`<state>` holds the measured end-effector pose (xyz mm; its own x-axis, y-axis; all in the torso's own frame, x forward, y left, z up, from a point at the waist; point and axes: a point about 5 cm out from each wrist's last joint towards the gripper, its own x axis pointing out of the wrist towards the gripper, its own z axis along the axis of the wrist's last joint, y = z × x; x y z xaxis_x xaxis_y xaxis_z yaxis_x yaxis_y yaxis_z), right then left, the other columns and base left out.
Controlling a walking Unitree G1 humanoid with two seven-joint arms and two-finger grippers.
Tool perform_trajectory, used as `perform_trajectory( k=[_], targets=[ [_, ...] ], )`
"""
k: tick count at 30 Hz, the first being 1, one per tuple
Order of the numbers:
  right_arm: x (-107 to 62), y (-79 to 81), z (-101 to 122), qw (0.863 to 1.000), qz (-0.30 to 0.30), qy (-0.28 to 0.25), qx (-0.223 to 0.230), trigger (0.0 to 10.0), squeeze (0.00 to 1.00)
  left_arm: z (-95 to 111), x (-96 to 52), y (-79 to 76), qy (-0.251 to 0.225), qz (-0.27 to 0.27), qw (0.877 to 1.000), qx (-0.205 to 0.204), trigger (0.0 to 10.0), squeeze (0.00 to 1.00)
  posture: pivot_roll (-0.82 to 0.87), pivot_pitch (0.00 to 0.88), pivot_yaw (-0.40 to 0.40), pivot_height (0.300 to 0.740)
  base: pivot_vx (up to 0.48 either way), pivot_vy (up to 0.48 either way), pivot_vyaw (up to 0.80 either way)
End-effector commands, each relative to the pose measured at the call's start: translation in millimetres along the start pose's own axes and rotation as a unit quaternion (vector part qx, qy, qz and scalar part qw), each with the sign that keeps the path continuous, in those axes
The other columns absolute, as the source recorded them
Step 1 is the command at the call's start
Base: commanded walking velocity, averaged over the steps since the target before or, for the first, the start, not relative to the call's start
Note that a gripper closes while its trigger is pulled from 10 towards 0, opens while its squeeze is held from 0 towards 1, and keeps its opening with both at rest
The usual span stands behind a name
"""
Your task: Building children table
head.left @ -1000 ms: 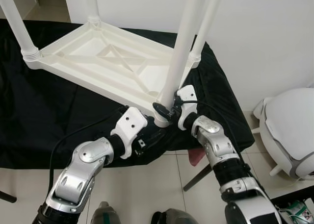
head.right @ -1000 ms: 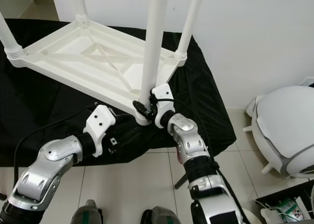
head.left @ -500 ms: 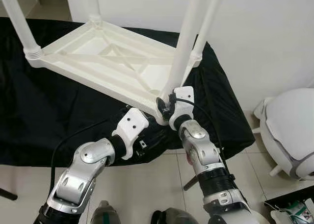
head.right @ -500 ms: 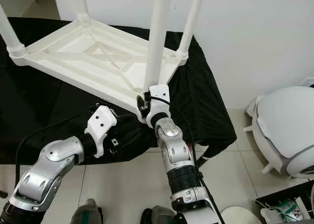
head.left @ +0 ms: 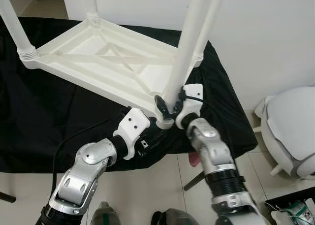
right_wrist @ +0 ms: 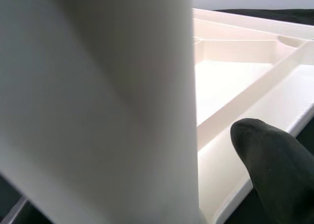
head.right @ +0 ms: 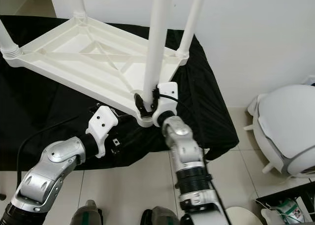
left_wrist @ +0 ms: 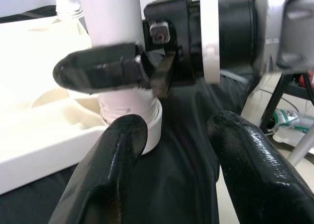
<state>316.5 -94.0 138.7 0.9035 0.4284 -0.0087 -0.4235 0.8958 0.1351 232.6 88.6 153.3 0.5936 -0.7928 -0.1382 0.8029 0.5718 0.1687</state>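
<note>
A white plastic children's table lies upside down on a black cloth, its legs pointing up. The near corner leg rises from its socket at the table's front corner. My right gripper is open around this leg just above the socket; one black finger crosses the leg's front, and the leg looms close in the right wrist view. My left gripper hangs open just below that corner, fingers apart over the cloth, touching nothing.
The black cloth covers the support and drapes over its front edge. A white rounded plastic object stands on the tiled floor at the right. A white wall is behind. A dark stand leg slants under the cloth's corner.
My right forearm swung left and then back right while the gripper stayed on the leg's base, the wrist turning around it. The left arm has barely moved.
</note>
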Motion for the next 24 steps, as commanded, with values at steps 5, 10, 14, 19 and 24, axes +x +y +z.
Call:
perform_trajectory(
  k=[5,10,14,19,24],
  targets=[
    [-13.7,-21.7,0.5,0.984,0.150,0.026,-0.093,10.0,0.00,-1.1,1.0,1.0,0.003,0.012,1.000,0.002,10.0,0.00,0.05,0.000,-0.104,0.740,0.000,0.000,0.00],
    [-11.2,-28.1,0.1,0.978,0.178,0.038,-0.100,10.0,0.00,-0.7,0.7,2.0,0.003,0.012,1.000,0.003,10.0,0.00,0.05,0.000,-0.102,0.740,0.000,0.000,0.00],
    [-3.5,-26.4,1.9,0.968,0.216,0.039,-0.119,10.0,0.00,-0.4,0.1,2.5,0.003,0.012,1.000,0.003,10.0,0.00,0.06,0.000,-0.094,0.740,0.000,0.000,0.00],
    [10.3,-17.4,1.2,0.955,0.259,0.050,-0.136,10.0,0.00,0.7,-0.3,4.2,0.002,0.014,1.000,0.005,10.0,0.00,0.07,0.000,-0.092,0.740,0.000,0.000,0.00],
    [15.5,-15.2,-3.5,0.945,0.286,0.066,-0.142,10.0,0.00,1.2,-0.7,5.2,0.002,0.017,1.000,0.006,10.0,0.00,0.07,0.000,-0.092,0.740,0.000,0.000,0.00]
  ],
)
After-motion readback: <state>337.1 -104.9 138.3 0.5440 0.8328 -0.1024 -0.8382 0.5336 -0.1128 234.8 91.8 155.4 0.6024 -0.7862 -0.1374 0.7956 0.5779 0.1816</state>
